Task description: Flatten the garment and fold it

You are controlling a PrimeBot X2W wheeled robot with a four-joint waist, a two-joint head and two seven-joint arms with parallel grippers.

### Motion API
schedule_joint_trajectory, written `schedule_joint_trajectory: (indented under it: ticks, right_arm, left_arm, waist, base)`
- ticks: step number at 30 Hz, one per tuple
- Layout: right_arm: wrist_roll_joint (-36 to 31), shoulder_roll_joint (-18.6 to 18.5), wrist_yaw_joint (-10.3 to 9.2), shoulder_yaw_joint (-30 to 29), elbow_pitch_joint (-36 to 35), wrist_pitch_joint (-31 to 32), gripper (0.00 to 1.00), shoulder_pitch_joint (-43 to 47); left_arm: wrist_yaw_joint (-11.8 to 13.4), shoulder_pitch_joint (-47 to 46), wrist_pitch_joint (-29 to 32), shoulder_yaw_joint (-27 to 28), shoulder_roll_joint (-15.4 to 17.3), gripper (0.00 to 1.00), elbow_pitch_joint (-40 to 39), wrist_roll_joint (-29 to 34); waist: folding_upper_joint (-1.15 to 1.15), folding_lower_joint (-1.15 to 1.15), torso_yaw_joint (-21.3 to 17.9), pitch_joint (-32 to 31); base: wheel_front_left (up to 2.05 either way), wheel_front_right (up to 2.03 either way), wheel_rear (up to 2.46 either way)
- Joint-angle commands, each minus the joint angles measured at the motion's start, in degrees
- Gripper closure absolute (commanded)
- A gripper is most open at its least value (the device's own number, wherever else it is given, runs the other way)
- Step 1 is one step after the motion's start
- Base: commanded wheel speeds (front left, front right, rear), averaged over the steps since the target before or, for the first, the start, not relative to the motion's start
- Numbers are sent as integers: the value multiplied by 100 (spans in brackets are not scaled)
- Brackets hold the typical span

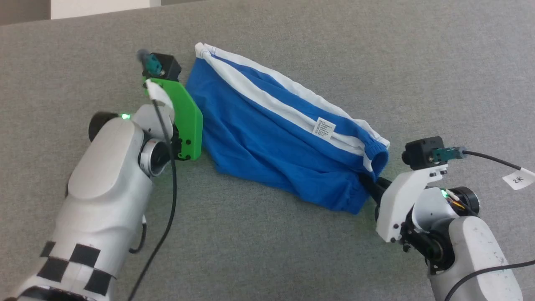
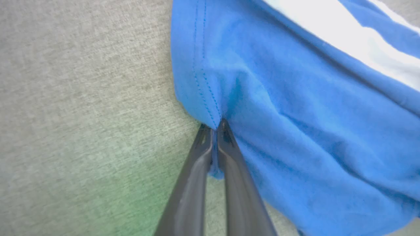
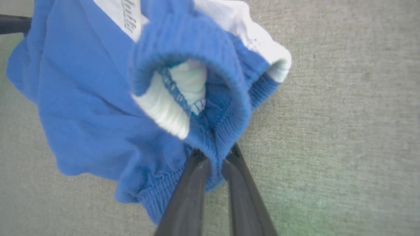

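The garment (image 1: pixel 267 138), bright blue shorts with white side stripes and a small white label, lies stretched diagonally across the grey fabric surface. My left gripper (image 2: pixel 215 126) is shut on the garment's (image 2: pixel 295 114) stitched blue hem edge at its left end; in the head view a green bracket (image 1: pixel 186 117) hides the fingers. My right gripper (image 3: pixel 216 155) is shut on the gathered elastic waistband of the garment (image 3: pixel 98 108) at its lower right end. In the head view the right gripper's dark fingers (image 1: pixel 374 186) reach into the waistband.
The grey fabric surface (image 1: pixel 292 251) spreads all around the shorts. A black cable with a white tag (image 1: pixel 517 179) runs off the right wrist camera. A pale strip (image 1: pixel 104 7) edges the surface at the top left.
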Motion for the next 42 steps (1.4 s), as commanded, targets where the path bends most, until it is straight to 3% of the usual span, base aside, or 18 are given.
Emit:
schedule_joint_trajectory:
  ticks: [1,8,12,21,27,28,29,30,36,38,42]
  right_arm:
    - [-5,-37,-14,-90,116,-15,100,-43]
    - [-27,-37,-14,-354,162,126,100,27]
    - [-98,-224,-14,-531,24,763,100,99]
    - [281,-1248,-14,-526,-61,1709,100,-36]
    - [82,-1433,-14,-577,159,1984,100,-184]
    - [50,-1420,-14,-596,200,1999,96,-191]
    - [11,-1398,-14,-616,239,1998,43,-198]
    - [-22,-1374,-14,-647,263,1967,0,-201]
    - [-129,-1156,-14,-1004,90,1664,0,-97]
    - [-171,-1026,-14,-1240,-138,1471,0,-18]
    - [-459,-622,-14,-1598,-703,1097,0,309]
  left_arm:
    - [5,338,-77,26,-141,100,69,-144]
    - [56,613,-810,798,-177,100,-323,-815]
    - [72,1503,-1061,1087,-77,100,-1078,-1155]
    - [415,3296,-1026,1013,-210,100,-2570,-1447]
    - [593,4008,-848,732,-467,100,-3120,-1607]
    - [612,4047,-821,693,-479,100,-3155,-1601]
    - [631,4077,-791,660,-486,71,-3188,-1597]
    - [642,4082,-794,652,-491,1,-3215,-1590]
    - [680,3888,-1287,976,-451,0,-3467,-1463]
    - [651,3796,-1786,1225,-386,0,-3542,-1289]
    - [533,3709,-3289,1627,39,0,-3530,-338]
  waist:
    - [0,0,76,-81]
    - [0,0,344,-553]
    - [0,0,635,-980]
    - [0,0,1034,-1184]
    - [0,0,1153,-1186]
    - [0,0,1170,-1181]
    - [0,0,1184,-1180]
    - [0,0,1194,-1187]
    - [0,0,1208,-1311]
    - [0,0,1182,-1380]
    - [0,0,1076,-1472]
  base:
    - [0,0,0]
    - [0,0,0]
    - [0,0,0]
    - [0,0,0]
    - [0,0,0]
    - [0,0,0]
    - [0,0,0]
    - [0,0,0]
    - [0,0,0]
    - [0,0,0]
    - [0,0,0]
